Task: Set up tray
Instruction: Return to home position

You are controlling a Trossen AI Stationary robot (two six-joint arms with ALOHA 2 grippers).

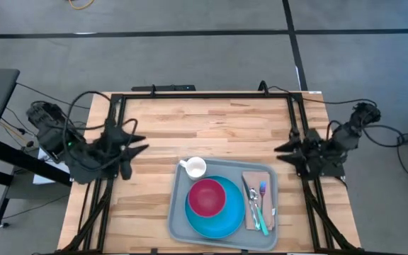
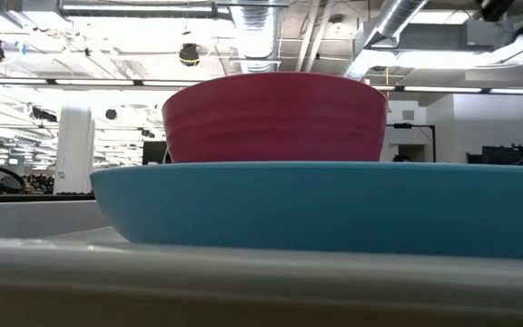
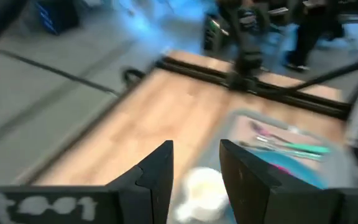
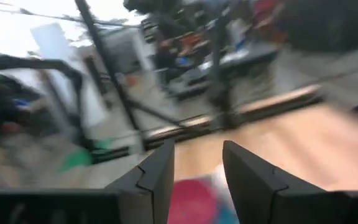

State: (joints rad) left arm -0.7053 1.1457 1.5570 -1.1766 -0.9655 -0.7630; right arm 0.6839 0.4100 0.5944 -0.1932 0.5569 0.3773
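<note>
By the table's near edge, right of centre, the tray (image 1: 180, 190) looks fully laid: blue plate (image 1: 222, 223) under red bowl (image 1: 206, 197), napkin (image 1: 257, 175) with cutlery (image 1: 258, 205), white mug (image 1: 195, 168) at its far-left corner; probably only parking remains; left gripper (image 1: 142, 140) by the left edge, right gripper (image 1: 278, 151) by the right edge, both parted and empty.

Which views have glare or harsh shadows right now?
High view: even light, no glare on the tray, left gripper and right gripper at the table's sides evenly lit. Low view: bright ceiling lights behind the red bowl and blue plate. Right wrist view: washed-out white patch beyond the table. Left wrist view: no glare on the tabletop.
</note>
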